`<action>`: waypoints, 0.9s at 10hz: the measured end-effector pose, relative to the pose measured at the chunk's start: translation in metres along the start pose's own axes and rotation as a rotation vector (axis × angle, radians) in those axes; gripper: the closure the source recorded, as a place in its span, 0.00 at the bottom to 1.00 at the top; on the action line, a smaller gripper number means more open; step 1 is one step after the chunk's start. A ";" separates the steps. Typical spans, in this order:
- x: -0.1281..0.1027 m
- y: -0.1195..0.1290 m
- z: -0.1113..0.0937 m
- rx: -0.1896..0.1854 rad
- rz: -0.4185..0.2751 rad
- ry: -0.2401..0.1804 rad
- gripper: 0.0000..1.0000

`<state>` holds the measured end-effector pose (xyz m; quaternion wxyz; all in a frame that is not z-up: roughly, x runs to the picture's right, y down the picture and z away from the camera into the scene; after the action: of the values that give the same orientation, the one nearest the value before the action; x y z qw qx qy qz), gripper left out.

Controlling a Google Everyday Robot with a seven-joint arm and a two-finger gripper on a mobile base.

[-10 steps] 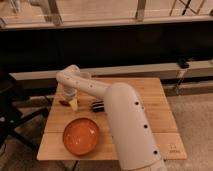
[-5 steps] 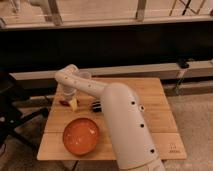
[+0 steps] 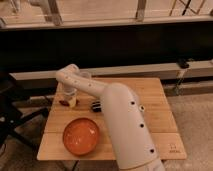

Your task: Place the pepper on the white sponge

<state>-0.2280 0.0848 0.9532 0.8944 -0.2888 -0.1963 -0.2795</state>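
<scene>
— Where is your claw?

— My gripper (image 3: 70, 96) hangs at the left of the frame, its pale yellowish fingers down at the small dark red pepper (image 3: 64, 102) on the wooden table (image 3: 150, 110); whether I grip it, I cannot tell.

— Advice?

— Finish closing on the pepper; then lift slowly; avoid the round orange bowl (image 3: 80, 136).

**Gripper low at the table's far-left corner**

The white arm reaches across the wooden table (image 3: 155, 107) to its far-left part — the gripper (image 3: 69, 96) points down there. The pepper sits right at its pale yellowish fingers. Nearer lies an orange bowl (image 3: 81, 136); a black striped block (image 3: 96, 105) peeks out beside the arm.
</scene>
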 end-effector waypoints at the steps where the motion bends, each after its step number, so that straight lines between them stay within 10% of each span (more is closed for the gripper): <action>1: 0.000 0.000 0.000 0.000 -0.004 -0.002 0.88; 9: -0.002 -0.001 -0.006 0.010 -0.023 -0.014 1.00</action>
<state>-0.2290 0.0816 0.9482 0.8912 -0.2838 -0.2073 -0.2867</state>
